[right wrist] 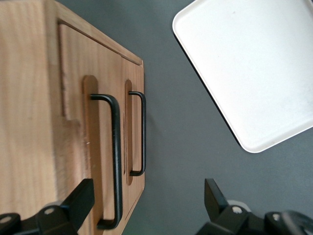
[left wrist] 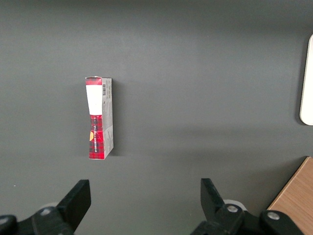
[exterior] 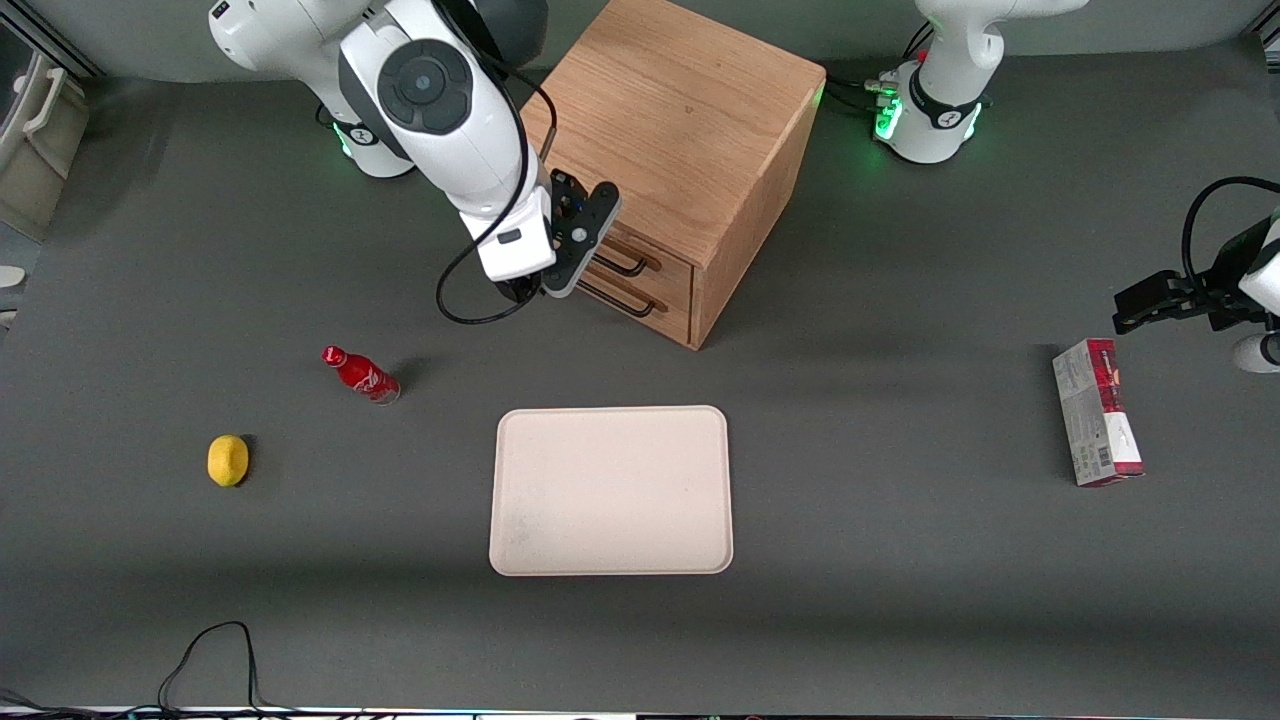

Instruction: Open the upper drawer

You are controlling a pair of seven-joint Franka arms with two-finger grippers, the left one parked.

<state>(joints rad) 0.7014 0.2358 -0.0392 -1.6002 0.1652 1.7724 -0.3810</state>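
- Gripper (exterior: 548,285) of the working arm hangs just in front of the wooden cabinet (exterior: 690,120), its two fingers (right wrist: 80,198) spread wide apart with nothing between them.
- Upper drawer (exterior: 655,262) sits flush in the cabinet face, right beside the gripper; its long black bar handle (right wrist: 115,161) lies close by one finger without touching it.
- Lower drawer (exterior: 660,300) sits directly beneath, also shut, with its own black handle (right wrist: 141,132); the contents of both drawers are hidden.
- Cream tray (exterior: 611,490) lies flat on the dark table (exterior: 900,600), nearer the front camera than the gripper, with nothing on it.
- Red bottle (exterior: 361,374) and yellow lemon (exterior: 228,460) rest on the table, nearer the camera than the gripper.
- Red and white carton (exterior: 1096,412) lies well apart, toward the parked arm's end.
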